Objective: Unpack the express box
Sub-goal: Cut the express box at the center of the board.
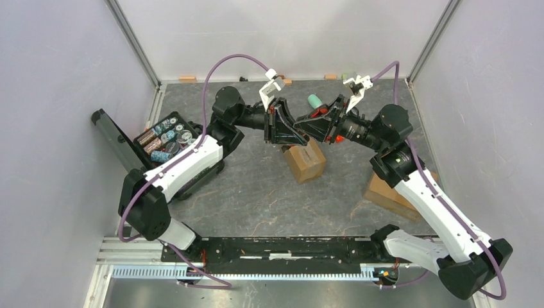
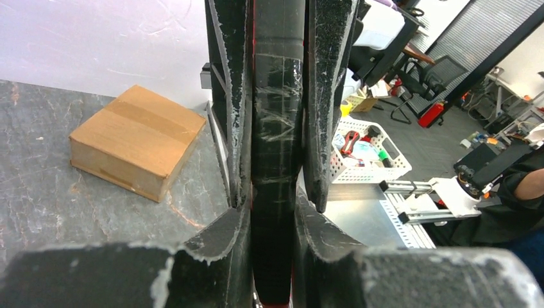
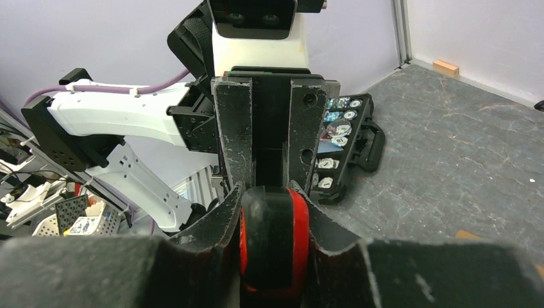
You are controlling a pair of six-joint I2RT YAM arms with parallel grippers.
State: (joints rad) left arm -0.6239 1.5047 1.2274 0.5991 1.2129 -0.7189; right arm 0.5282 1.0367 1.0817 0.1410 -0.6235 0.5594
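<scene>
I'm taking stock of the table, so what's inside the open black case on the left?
The open black case holds small cylindrical items, some copper-coloured, some blue or silver-topped. The left arm crosses its near side, so whatever lies there is hidden.

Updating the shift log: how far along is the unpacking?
Done: the tool case lies open. In hand: both the left hand and right hand grip one red-and-black tool above a cardboard box. Left: that box and the second box look closed; nothing is unpacked.

Matt cardbd box (image 2: 135, 138); rough stone-look tbl (image 1: 256, 192)
</scene>
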